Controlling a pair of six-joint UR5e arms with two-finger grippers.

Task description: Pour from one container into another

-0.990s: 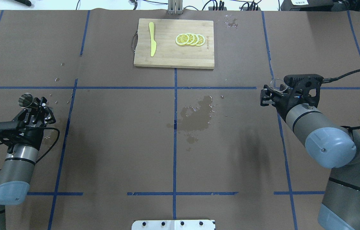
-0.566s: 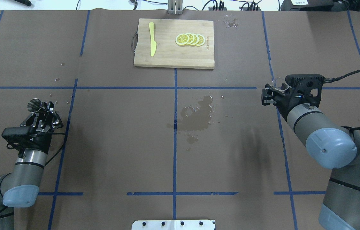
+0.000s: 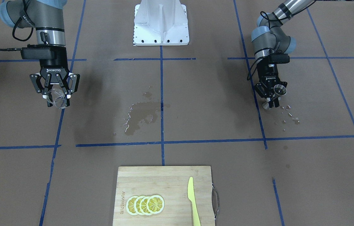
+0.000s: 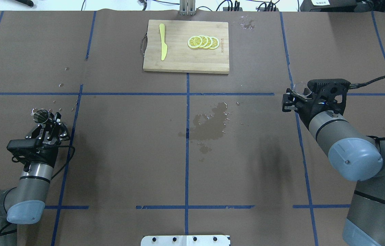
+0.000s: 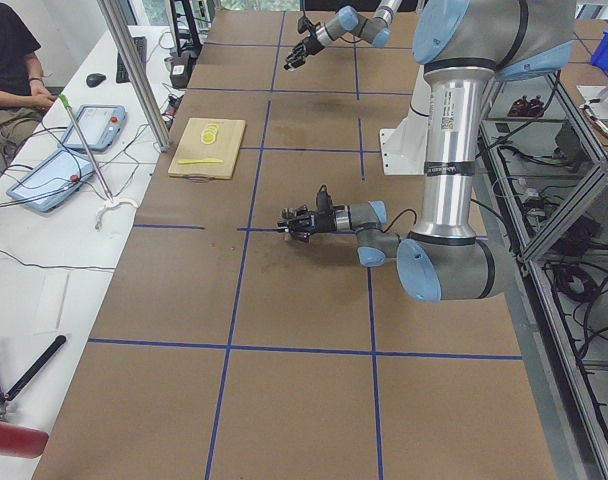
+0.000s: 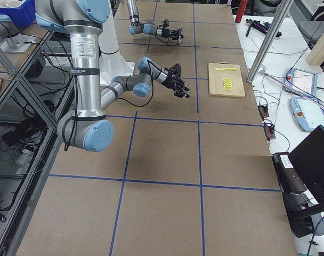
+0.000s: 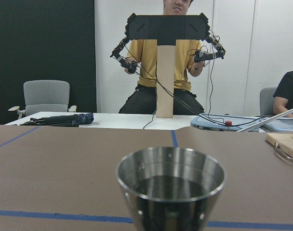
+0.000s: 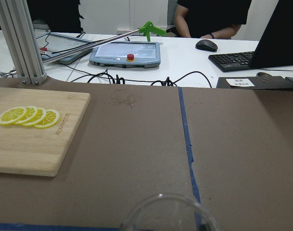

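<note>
My left gripper [image 4: 50,119] is shut on the silver jigger [image 4: 41,115] at the table's left side, holding it just above the brown paper. In the left wrist view the jigger [image 7: 170,187] stands upright with dark liquid inside. From across the table, the same jigger [image 3: 280,90] shows at the left gripper [image 3: 271,102]. At the right side, my right gripper [image 4: 289,100] is shut on the clear glass cup [image 4: 300,89], held off the table. The glass [image 3: 58,95] sits between the fingers of the right gripper [image 3: 56,97]. Only its rim [image 8: 168,214] shows in the right wrist view.
A wooden cutting board [image 4: 185,63] lies at the far middle with lemon slices [image 4: 203,42] and a yellow knife [image 4: 162,41]. A wet spill [image 4: 211,124] darkens the paper at the centre. Droplets [image 3: 290,117] dot the paper by the left gripper.
The left arm has carried the jigger toward the robot and a little to the right. The right gripper with the glass has drifted slightly right.
</note>
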